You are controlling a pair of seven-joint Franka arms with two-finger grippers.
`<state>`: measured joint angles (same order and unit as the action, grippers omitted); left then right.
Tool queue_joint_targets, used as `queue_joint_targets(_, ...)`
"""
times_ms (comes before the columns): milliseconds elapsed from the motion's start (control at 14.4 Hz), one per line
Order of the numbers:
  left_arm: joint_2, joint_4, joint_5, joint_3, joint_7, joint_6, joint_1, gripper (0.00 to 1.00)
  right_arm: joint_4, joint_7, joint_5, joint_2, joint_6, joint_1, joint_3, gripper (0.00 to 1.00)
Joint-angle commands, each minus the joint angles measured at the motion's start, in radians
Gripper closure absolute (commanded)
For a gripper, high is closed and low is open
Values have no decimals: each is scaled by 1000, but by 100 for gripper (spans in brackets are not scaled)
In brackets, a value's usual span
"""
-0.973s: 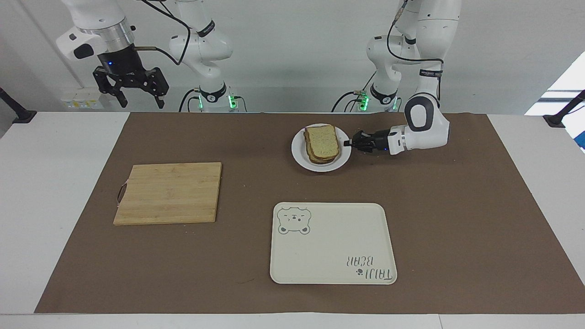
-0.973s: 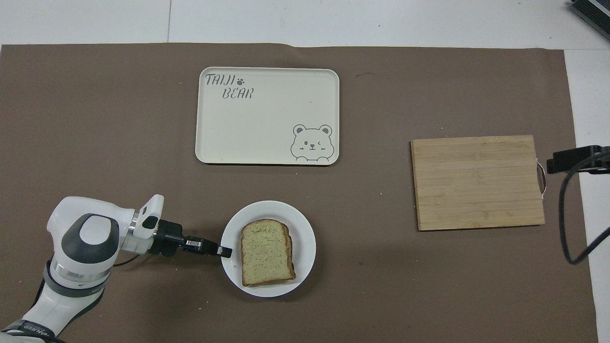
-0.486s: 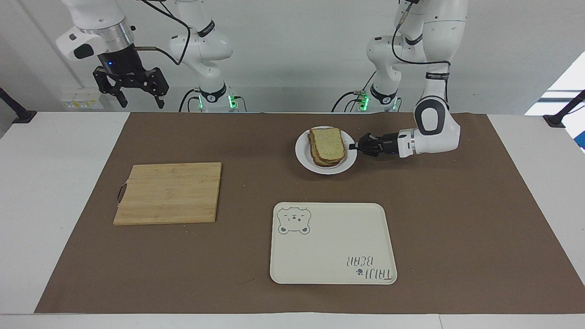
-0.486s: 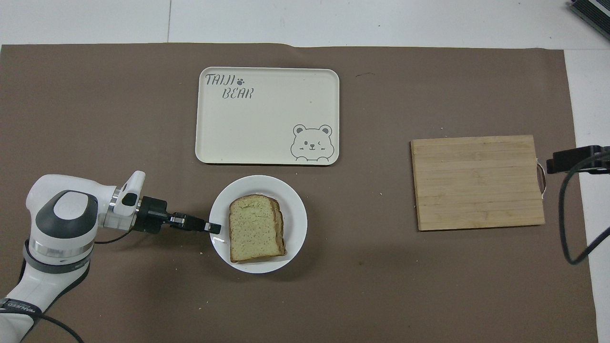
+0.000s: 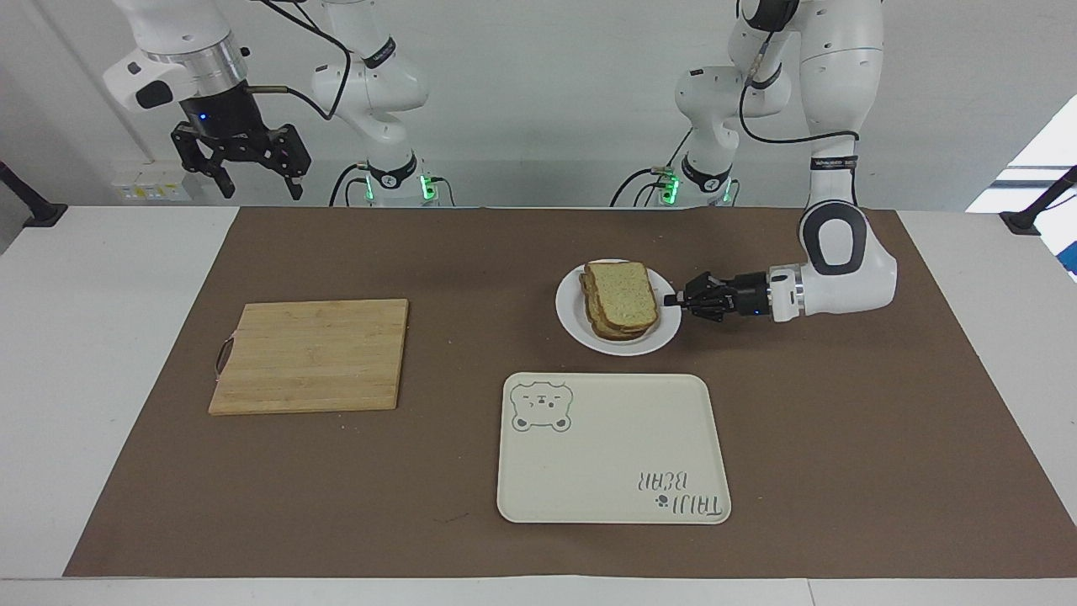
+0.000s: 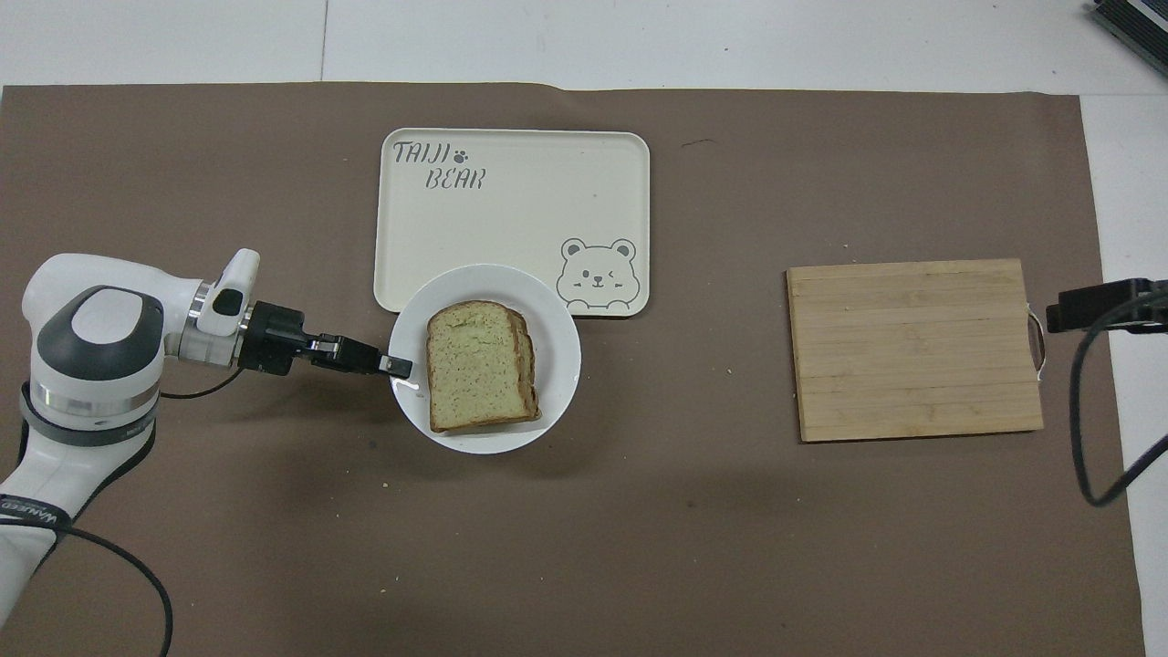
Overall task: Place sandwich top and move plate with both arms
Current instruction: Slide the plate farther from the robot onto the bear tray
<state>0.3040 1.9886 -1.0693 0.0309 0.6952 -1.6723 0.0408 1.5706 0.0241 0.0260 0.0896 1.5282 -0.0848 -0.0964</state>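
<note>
Since a second ago the left gripper [image 5: 673, 300] has been carrying the plate [image 5: 573, 321] away from the robots, and the plate, lifted, is now overlapping the near edge of the cream tray [image 6: 511, 219] in the overhead view. The left gripper is clamping narrowly on the plate's rim, with the sandwich top [image 5: 623, 294] lying on the stacked slices just past its fingertips. The right gripper [image 5: 250, 167] is waiting with its fingers spread wide, raised over the table edge at the right arm's end, with the cutting board [image 5: 311, 355] lying well below and apart from it.
</note>
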Motion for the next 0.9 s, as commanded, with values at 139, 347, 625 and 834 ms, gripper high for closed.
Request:
queue_joint_targets(139, 154, -295, 38, -11, -157, 126, -22, 100, 16, -26, -3, 12, 6, 7, 4, 0)
queue_joint_targets(347, 233, -445, 38, -17, -267, 160, -22, 100, 14, -26, -3, 12, 4, 7, 4, 0)
queue_joint_targets(625, 290, -531, 37, -42, -347, 134, -21, 100, 14, -23, -5, 12, 0, 7, 4, 0)
queue_joint_targets(834, 362, -623, 38, -52, -356, 118, -22, 100, 14, -23, -5, 12, -3, 7, 4, 0)
